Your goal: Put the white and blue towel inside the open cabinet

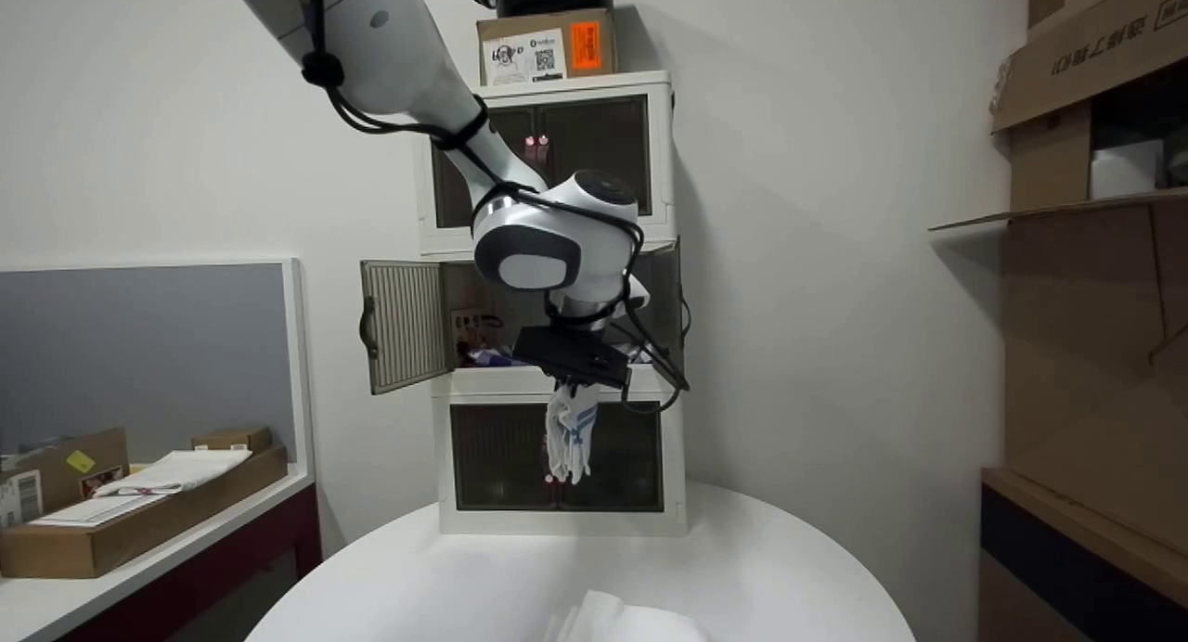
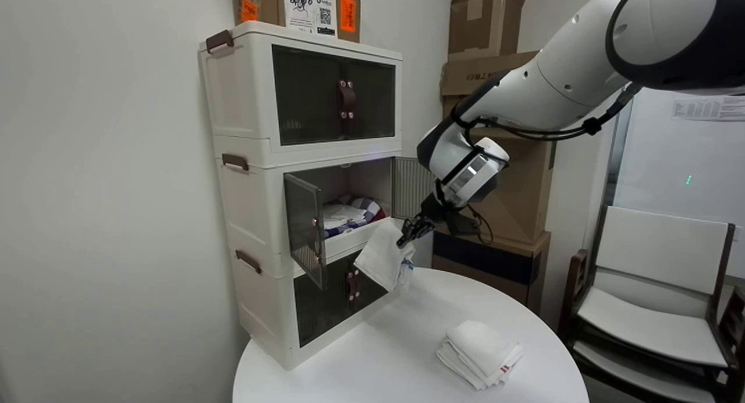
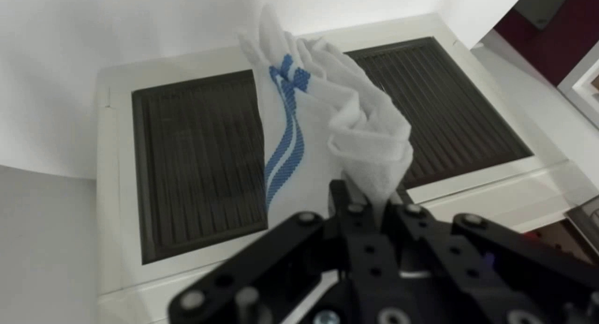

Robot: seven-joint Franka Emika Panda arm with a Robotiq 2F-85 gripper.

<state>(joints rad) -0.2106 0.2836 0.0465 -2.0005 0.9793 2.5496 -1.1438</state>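
Just below the pincer hangs the white and blue towel, a bunch of its upper end pinched tight between the fingers and the rest falling free. Ahead of the pincer is the open cabinet, its front lip about level with the fingers or a touch higher, as I judge it; past the cloth and lower down are the dark panels of the section underneath. I can't tell whether the towel brushes them. So I'd lift first and push in second — the hanging tail, not the fingers, sets the height I need, and going forward from this level would likely drag cloth against the front. One door stands out to one side of the pincer, the second door to its other side; I'd come in midway between them. Beyond the pincer, inside, a checked cloth and a white cloth take up some of the space, so I'd lay the towel over them, well past the lip — then loosen my hold and back straight out. The folded stack on the table, lower than the pincer, I'd leave alone.
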